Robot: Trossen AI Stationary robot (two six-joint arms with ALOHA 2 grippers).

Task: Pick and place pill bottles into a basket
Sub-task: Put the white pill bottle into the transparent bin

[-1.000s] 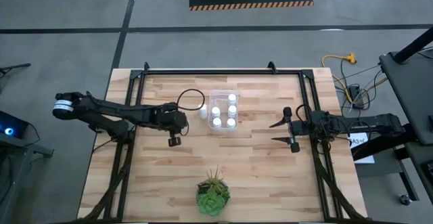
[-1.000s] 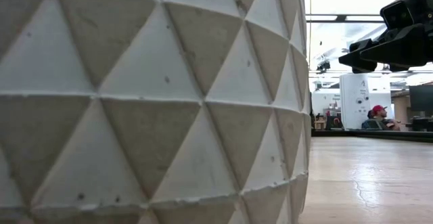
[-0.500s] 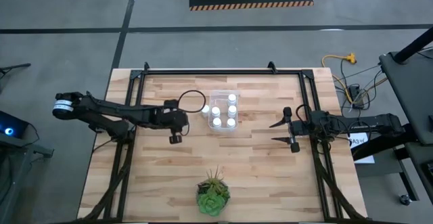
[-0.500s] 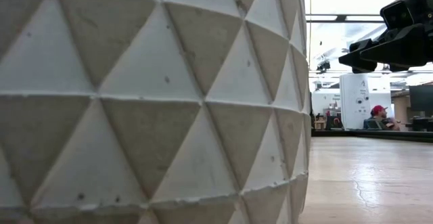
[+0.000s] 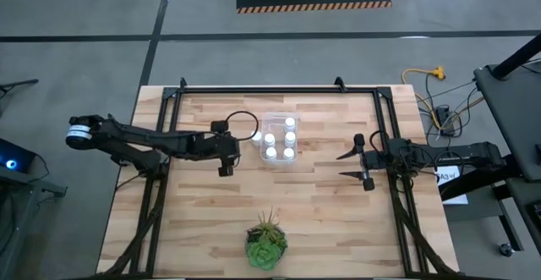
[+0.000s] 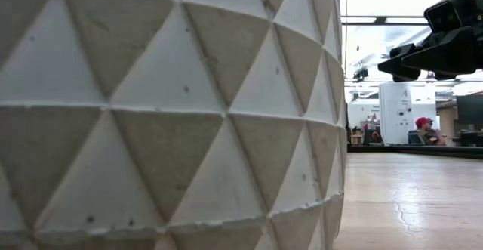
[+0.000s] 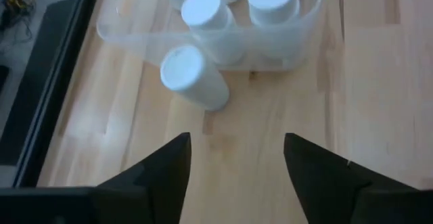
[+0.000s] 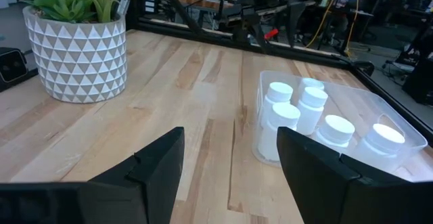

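The clear basket [image 5: 280, 119] stands at the table's middle with several white pill bottles [image 5: 289, 152] upright inside. One more pill bottle [image 7: 193, 75] stands on the wood just outside the basket's left wall [image 7: 135, 38]. My left gripper [image 7: 237, 156] is open and slants down at this bottle from the table's left, a short way from it and touching nothing; the high view shows it [image 5: 235, 147] left of the basket. My right gripper [image 8: 230, 156] waits open at the table's right [image 5: 345, 165], facing the basket [image 8: 338, 143].
A green spiky plant in a white triangle-patterned pot [image 5: 266, 244] stands near the table's front edge and fills most of the low view [image 6: 166, 106]. A black frame rail [image 5: 254, 88] runs along the table's far side. A person [image 6: 423, 129] sits far off in the room.
My left gripper has tipped and rolled at the wrist, and its front has swung a little toward the basket. The arm behind it has stayed where it was.
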